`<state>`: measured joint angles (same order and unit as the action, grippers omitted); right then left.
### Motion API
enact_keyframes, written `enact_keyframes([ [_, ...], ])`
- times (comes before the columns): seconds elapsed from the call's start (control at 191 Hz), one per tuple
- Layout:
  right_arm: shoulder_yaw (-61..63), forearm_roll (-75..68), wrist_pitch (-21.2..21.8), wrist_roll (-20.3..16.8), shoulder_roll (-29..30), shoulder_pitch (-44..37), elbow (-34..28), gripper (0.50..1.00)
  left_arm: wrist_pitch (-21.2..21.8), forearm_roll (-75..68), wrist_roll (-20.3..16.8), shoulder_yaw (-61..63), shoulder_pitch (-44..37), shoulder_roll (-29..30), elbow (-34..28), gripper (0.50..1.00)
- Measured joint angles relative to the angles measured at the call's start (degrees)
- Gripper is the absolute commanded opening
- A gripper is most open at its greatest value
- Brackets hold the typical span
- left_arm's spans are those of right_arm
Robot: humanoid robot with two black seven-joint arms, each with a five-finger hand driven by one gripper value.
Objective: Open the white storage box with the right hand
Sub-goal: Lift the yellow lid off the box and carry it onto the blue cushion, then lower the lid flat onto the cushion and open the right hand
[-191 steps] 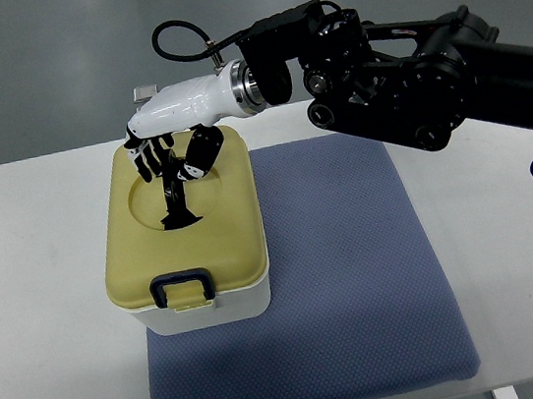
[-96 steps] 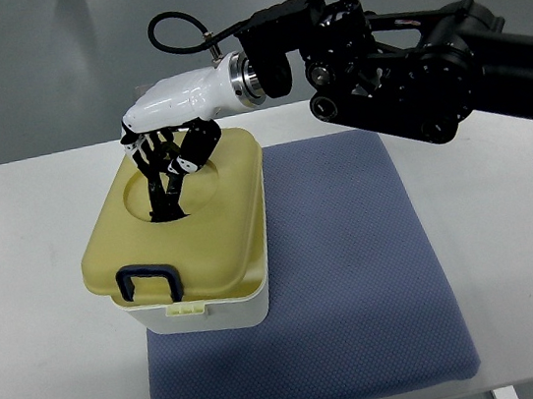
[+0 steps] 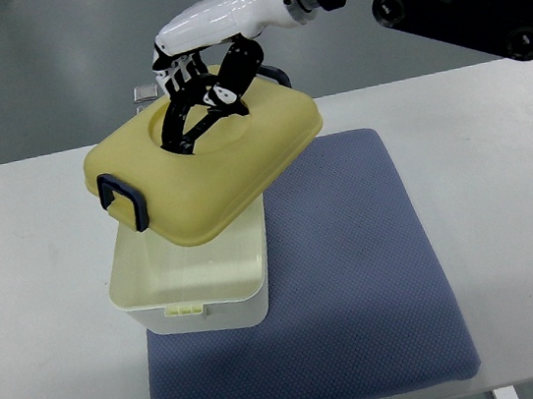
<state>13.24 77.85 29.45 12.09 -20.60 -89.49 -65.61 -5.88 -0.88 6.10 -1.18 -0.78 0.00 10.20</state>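
Right hand [image 3: 200, 65], at the upper centre of the frame, has its fingers curled around the black handle of the yellow lid [image 3: 207, 165], holding it tilted above the open white storage box [image 3: 199, 286], lower left on a blue mat [image 3: 357, 276]

From my seat, the yellow lid [image 3: 205, 168] hangs tilted over the white box's [image 3: 194, 284] far half, blocking it; only the near opening lies exposed. The blue mat [image 3: 355, 266] rightward is unobstructed.
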Motion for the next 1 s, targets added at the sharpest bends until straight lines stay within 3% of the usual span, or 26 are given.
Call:
enact_keyframes([
  [0.172,-0.63,0.58,4.97,0.15,-8.04,0.62,-0.65,0.5,0.0,0.0,0.02,0.05,-0.02,0.0,0.01,1.0],
  [0.517,-3.66,10.07,5.55,1.6,-20.72,8.32,-0.5,0.5,-0.04,0.0,0.06,0.24,-0.02,0.0,0.55,1.0],
  [0.799,-4.14,13.5,5.44,2.4,-20.59,16.05,0.3,0.5,-0.05,0.0,0.06,0.27,-0.01,0.0,0.48,1.0],
  [0.998,-4.1,13.55,-0.33,2.42,-14.62,19.71,0.31,0.5,-0.01,0.0,0.06,0.21,-0.01,0.0,0.32,1.0],
])
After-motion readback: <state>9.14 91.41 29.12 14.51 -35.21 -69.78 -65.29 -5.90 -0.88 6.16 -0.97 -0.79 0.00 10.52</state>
